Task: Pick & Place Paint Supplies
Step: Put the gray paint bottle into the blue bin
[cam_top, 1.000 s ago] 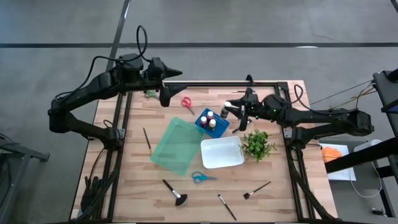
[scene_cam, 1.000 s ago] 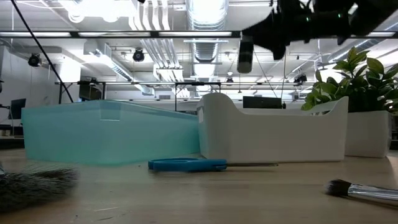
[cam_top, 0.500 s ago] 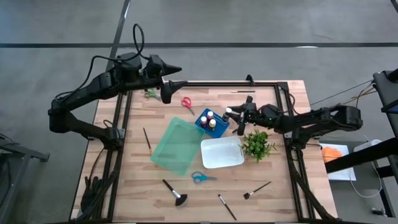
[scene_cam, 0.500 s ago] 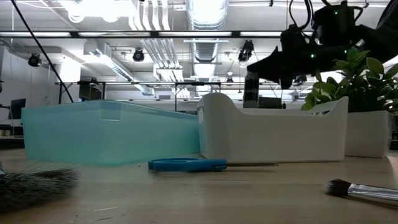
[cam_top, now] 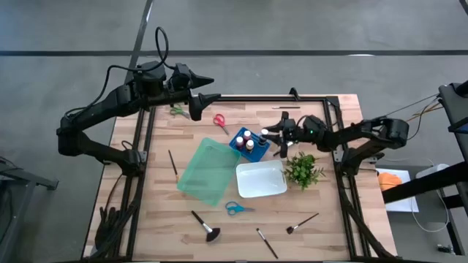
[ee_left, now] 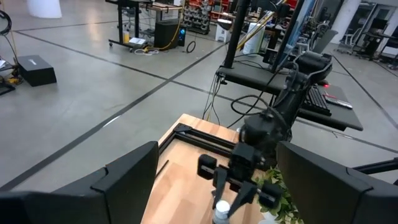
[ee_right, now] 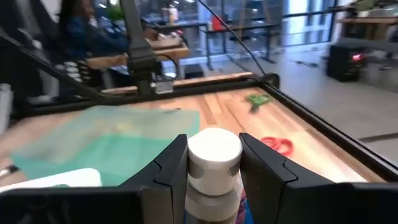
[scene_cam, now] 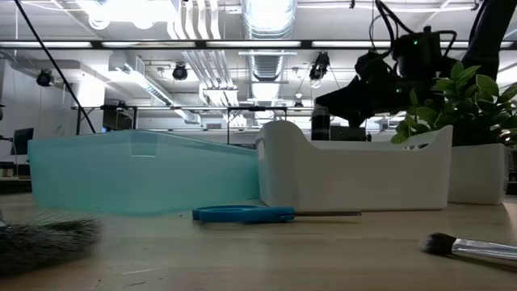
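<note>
The right hand (ee_right: 213, 163) gripped a white-capped paint bottle (ee_right: 214, 167) just below its cap, beside the blue tray (cam_top: 240, 144) of bottles. Small, rigid and smooth, it probably needed that firm neck hold. The left hand (cam_top: 208, 98) hovered spread open over the surface's far-left corner.

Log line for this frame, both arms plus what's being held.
right gripper: shut on white-capped paint bottle, beside blue bottle tray | left gripper: open, raised at table's far edge, idle | white bin: empty
</note>
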Motion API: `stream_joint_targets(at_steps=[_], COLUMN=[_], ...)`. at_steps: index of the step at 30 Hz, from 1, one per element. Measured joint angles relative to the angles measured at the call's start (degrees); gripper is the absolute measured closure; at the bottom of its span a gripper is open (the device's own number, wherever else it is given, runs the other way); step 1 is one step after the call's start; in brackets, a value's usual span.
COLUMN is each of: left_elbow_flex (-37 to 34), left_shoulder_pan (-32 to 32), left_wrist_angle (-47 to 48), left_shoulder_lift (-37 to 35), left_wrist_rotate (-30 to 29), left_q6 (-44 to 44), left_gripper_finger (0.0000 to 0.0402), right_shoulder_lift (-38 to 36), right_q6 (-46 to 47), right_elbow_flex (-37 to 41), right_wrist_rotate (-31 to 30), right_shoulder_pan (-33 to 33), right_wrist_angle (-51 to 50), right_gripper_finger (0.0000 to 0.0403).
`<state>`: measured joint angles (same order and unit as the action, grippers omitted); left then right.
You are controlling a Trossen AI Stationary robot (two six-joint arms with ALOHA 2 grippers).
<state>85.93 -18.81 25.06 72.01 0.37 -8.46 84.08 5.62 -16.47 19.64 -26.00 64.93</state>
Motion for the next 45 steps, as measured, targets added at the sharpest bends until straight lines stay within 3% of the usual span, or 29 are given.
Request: stream_joint_targets(at_steps=[6,12,27,45], left_elbow_flex=[0.0,-1.1,-8.6,-9.5], left_shoulder_pan=[0.0,0.0,0.0,0.0], left_wrist_angle=[0.0,-0.2,-6.0,-5.7], left_shoulder_lift=[0.0,0.0,0.0,0.0], left_wrist_rotate=[0.0,0.0,0.0,0.2], left_q6=[-0.2,-0.2,-3.4,-4.0], left_gripper_finger=[0.0064,0.0064,0.0064,0.0064], right_shoulder_lift=[1.3,2.6,11.7,17.4], right_q6=[1.4,-0.2,-9.5,-11.8], right_elbow_flex=[-0.2,-1.6,-6.2,-6.4], right_wrist_rotate=[15.9,22.4,25.5,27.4], right_shoulder_pan=[-7.0,-10.0,-10.1,-7.8], right_wrist_angle=[0.4,0.3,0.6,5.0], right_gripper_finger=[0.0294,0.0294,0.0294,0.0294])
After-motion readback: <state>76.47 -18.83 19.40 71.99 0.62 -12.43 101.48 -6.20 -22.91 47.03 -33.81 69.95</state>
